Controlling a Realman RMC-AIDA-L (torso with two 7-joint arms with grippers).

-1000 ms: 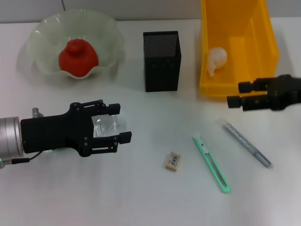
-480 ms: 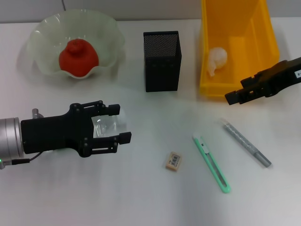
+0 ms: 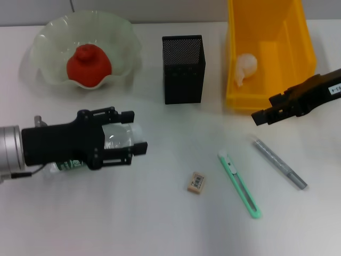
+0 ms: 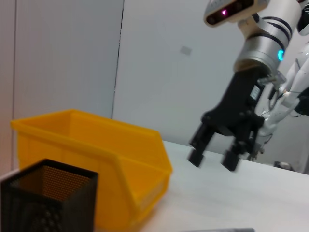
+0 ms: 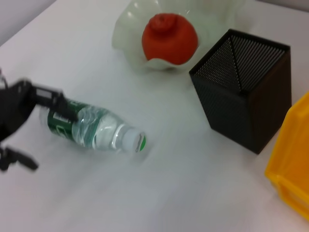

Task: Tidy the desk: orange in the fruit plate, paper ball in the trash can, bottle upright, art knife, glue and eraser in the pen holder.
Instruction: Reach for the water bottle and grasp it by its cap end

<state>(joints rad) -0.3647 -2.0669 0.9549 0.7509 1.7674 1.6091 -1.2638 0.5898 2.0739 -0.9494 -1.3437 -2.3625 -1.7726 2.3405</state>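
The left gripper (image 3: pixel 127 141) straddles the bottle (image 3: pixel 114 140) lying at middle left of the head view, jaws wide. Clear plastic looks light, slick, crushable: grip the labelled mid-body. Right gripper (image 3: pixel 263 114) hovers, parted, at middle right.

Orange (image 3: pixel 88 65) in fruit plate (image 3: pixel 48 37), far left

— What does the work sit on?
— A white desk (image 3: pixel 160 224), smooth and matte, filling nearly the whole head view.
— And behind it?
— A pale grey wall (image 4: pixel 159 72) of flat panels, with a dark vertical seam (image 4: pixel 118 53) between two of them.
— How is the light?
— Even and soft, with only faint shadows on the desk.
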